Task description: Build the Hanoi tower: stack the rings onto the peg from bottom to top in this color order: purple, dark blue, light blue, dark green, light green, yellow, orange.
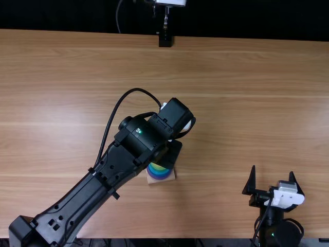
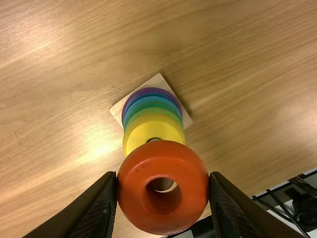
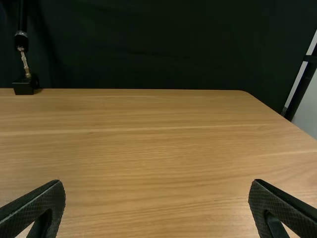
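Note:
In the top view my left gripper hangs over the wooden base, hiding most of the ring stack. The left wrist view has my left gripper shut on the orange ring, held above the stack. Below it the yellow ring tops the pile, with green, blue and purple rings under it on the square base. Off at the right near edge is my right gripper, open; its two fingers stand wide apart around nothing in the right wrist view.
A black stand with a metal rod is at the table's far edge. Bare wooden table surrounds the base. My left arm stretches diagonally over the near left of the table.

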Robot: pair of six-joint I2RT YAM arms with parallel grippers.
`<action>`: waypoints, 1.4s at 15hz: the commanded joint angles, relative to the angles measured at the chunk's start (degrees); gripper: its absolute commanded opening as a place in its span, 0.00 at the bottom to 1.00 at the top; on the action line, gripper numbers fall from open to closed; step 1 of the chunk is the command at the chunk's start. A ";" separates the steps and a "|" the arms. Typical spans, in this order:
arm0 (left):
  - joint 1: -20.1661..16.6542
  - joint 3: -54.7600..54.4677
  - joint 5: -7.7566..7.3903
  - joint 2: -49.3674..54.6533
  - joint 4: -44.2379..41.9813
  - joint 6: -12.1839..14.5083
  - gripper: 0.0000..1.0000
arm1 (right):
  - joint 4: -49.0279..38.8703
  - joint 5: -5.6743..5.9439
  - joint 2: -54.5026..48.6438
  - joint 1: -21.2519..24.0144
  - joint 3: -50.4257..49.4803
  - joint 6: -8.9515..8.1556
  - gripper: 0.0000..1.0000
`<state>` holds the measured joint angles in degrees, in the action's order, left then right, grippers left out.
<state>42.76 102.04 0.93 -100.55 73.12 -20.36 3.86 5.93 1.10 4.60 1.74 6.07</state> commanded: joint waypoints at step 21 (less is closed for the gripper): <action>-30.72 -30.41 -9.47 32.35 -39.27 0.00 1.00 | -0.21 -0.24 -0.58 -0.38 -0.86 -0.37 1.00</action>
<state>12.95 73.87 -8.16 -68.84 32.86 -20.36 3.86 5.93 1.10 4.60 1.74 6.09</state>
